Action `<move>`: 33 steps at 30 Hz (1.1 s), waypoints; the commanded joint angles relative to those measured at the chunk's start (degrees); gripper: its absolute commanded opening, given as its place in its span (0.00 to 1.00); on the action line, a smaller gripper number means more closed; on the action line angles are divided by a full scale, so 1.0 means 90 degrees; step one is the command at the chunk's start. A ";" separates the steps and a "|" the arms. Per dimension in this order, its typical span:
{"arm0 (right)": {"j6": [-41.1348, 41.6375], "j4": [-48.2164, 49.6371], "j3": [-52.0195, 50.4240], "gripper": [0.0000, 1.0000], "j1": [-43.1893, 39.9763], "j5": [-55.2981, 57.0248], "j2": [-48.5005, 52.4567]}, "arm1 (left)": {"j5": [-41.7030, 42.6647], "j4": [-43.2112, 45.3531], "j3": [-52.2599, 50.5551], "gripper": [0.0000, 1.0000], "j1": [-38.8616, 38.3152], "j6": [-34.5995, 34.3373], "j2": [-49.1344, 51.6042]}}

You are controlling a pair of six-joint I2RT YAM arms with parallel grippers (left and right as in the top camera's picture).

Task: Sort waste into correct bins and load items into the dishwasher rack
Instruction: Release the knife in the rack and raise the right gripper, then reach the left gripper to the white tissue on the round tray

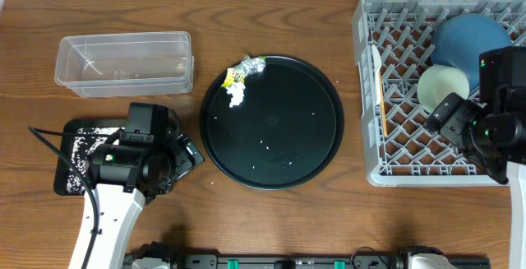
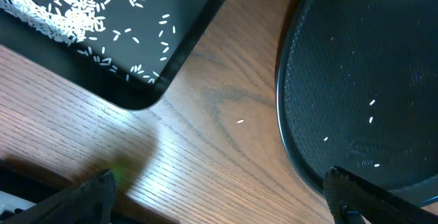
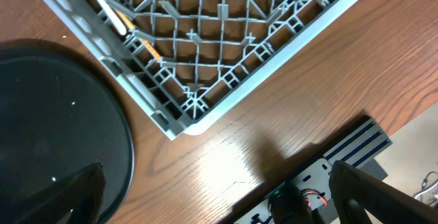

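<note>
Black round tray (image 1: pixel 304 104) between black bin (image 1: pixel 67 129), rack (image 1: pixel 394 137)

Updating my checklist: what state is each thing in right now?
Tub: looks empty.
Rectangular tray: holds rice.
Round tray: scraps piled at rim, stray grains.
Rack: partly loaded.
Plate: in rack.
Bowl: in rack, beside plate.
Chopsticks: in rack, along its left side.
Left end effector: open, empty.
Right end effector: open, empty.
</note>
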 commanded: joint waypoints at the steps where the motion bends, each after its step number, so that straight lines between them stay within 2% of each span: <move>1: 0.0107 -0.0010 -0.0044 0.99 -0.0044 -0.0095 -0.0015 | -0.0129 -0.0015 0.0104 0.98 0.0027 -0.0034 -0.0017; 17: 0.0107 -0.0010 -0.0044 0.99 -0.0044 -0.0095 -0.0015 | -0.0126 -0.0010 0.0104 0.98 0.0027 -0.0039 -0.0017; 20: 0.0107 -0.0010 -0.0044 0.99 -0.0044 -0.0095 -0.0015 | -0.0124 0.0406 0.0104 0.98 0.0027 -0.0107 -0.0017; 23: 0.0107 -0.0010 -0.0044 0.99 -0.0044 -0.0095 -0.0015 | 0.0347 0.0617 0.0104 0.98 0.0027 -0.0126 -0.0012; 25: 0.0107 -0.0010 -0.0044 0.99 -0.0044 -0.0095 -0.0015 | 0.0770 0.1061 0.0104 0.98 0.0024 0.0267 0.0007; 29: 0.0107 -0.0010 -0.0044 0.99 -0.0044 -0.0095 -0.0015 | 0.1979 0.2208 0.0104 0.98 0.0002 0.1700 0.0160; 33: 0.0107 -0.0010 -0.0044 0.99 -0.0044 -0.0095 -0.0015 | 0.2021 0.2963 0.0104 0.98 -0.0255 0.2259 0.0551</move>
